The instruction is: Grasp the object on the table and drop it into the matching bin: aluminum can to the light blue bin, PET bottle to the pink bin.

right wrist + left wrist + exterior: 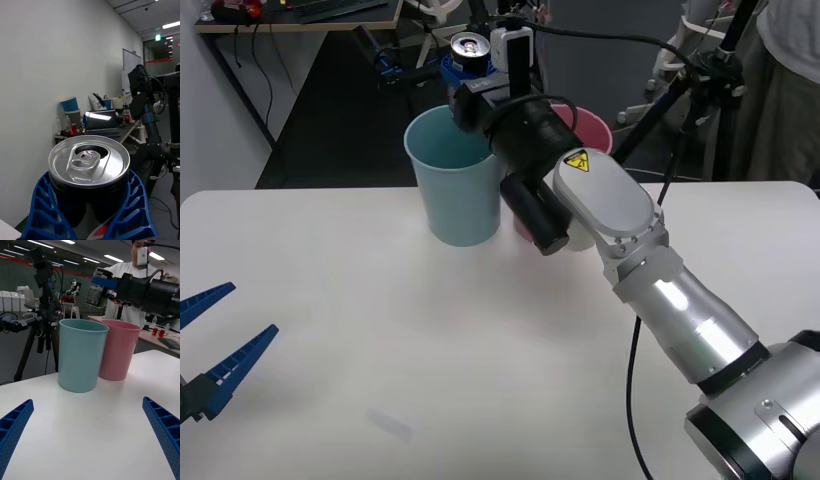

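Blue ribbed fingers (41, 210) of the right gripper (470, 68) are clamped around the small dark grey metal can (471, 48), held at upper centre above the pale teal-blue plastic bin (453, 180); the left gripper (215, 350) is spread open at lower left.

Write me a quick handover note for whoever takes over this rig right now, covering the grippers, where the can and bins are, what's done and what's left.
Right gripper: shut on the can, held upright in the air above the far rim of the blue bin.
Left gripper: open, idle, well above the table at its near left.
Bins: blue and pink bin stand side by side at the table's far edge, pink on the robot's right.
Done: can grasped and lifted.
Left: probably centre it over the blue bin's mouth, then release.
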Robot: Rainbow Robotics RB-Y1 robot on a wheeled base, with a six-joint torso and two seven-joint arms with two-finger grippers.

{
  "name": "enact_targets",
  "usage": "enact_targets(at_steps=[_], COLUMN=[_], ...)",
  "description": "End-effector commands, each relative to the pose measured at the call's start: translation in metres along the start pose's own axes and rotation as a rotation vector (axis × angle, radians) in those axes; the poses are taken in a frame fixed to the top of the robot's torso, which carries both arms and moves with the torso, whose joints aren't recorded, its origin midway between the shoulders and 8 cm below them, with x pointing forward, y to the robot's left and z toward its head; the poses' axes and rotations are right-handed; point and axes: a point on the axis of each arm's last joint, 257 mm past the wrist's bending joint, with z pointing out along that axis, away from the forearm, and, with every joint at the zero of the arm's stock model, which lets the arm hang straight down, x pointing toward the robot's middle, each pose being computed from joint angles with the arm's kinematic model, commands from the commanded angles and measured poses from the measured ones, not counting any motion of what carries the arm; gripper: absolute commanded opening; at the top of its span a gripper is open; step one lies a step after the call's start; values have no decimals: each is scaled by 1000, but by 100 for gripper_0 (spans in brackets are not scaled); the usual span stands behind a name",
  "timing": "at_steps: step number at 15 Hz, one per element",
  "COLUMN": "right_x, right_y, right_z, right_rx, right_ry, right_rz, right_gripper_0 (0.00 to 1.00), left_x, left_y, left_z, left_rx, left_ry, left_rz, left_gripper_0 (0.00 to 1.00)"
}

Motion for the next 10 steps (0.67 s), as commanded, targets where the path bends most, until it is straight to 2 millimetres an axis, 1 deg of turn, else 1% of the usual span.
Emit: enact_targets(at_steps=[1, 2, 5, 6, 7, 8, 10], right_x=[10, 15, 17, 16, 16, 17, 17], right_y=[4, 6, 8, 8, 8, 8, 10], right_z=[12, 13, 13, 13, 13, 13, 13], right_rx=[4, 4, 1, 2, 2, -1, -10], right_ry=[30, 40, 45, 43, 43, 44, 46], right_rz=[-2, 1, -7, -22, -22, -34, -35], right_gripper_0=[0, 0, 0, 21, 78, 100, 100], left_x=[0, 0, 0, 0, 0, 0, 0], left_y=[0, 0, 0, 0, 0, 0, 0], left_z=[0, 0, 0, 0, 0, 0, 0], left_rx=[0, 0, 0, 0, 0, 0, 0], left_ry=[0, 0, 0, 0, 0, 0, 0], left_rz=[0, 0, 0, 0, 0, 0, 0], left_gripper_0=[100, 100, 100, 100, 100, 100, 100])
